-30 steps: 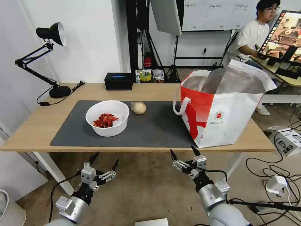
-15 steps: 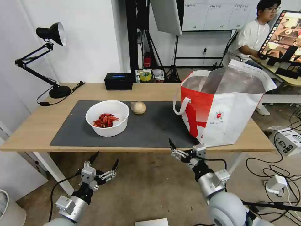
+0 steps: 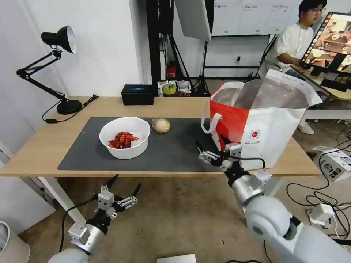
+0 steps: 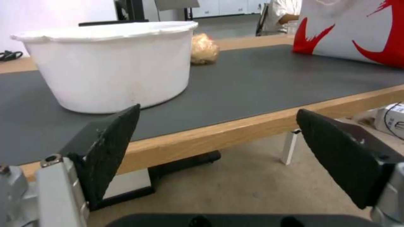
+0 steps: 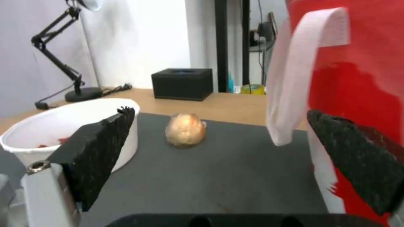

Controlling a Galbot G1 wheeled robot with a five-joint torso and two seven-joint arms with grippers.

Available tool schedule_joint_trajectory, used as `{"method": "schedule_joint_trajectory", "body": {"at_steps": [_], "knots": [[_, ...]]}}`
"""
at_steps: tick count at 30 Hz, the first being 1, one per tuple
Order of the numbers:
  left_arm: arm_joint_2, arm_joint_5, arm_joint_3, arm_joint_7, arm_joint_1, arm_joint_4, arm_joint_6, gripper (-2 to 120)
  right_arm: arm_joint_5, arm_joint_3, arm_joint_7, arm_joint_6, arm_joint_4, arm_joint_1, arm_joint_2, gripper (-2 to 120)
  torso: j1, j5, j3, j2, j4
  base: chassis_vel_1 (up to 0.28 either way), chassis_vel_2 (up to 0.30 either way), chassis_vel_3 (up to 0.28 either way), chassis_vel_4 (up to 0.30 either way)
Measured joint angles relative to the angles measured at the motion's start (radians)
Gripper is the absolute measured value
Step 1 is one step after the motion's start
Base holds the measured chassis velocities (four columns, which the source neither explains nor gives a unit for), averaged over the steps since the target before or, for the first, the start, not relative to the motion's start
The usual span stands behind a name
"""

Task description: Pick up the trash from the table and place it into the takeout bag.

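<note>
In the head view the white bowl [image 3: 125, 137] of red shells stands on the grey mat [image 3: 172, 149] of the counter [image 3: 36, 149], left of centre. The beige lump [image 3: 161, 125] lies just right of it and a little back, its long axis left to right. The takeout bag [image 3: 257, 126] stands upright at the right, mouth up. The right gripper [image 3: 212, 148] hovers over the near mat edge beside the bag, jaws wide open and empty. The left gripper [image 3: 123, 185] hangs below the counter edge, jaws open, empty.

In the left wrist view the bowl [image 4: 109, 63] is near, the lump [image 4: 204, 49] behind it.

In the right wrist view the lump [image 5: 185, 130] lies ahead, the bag's white handle [image 5: 301, 75] on its right
</note>
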Motion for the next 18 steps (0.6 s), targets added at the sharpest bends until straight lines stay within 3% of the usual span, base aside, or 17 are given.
{"method": "schedule_joint_trajectory", "body": {"at_steps": [18], "knots": [[-0.005,-0.008,0.003,-0.001,-0.03,0.038,-0.002,100,0.101,-0.198,0.046,-0.104,-0.188,0.317,0.071,100,0.0,0.0003,0.0,0.0,0.0,0.0,0.0,0.0,0.0]]}}
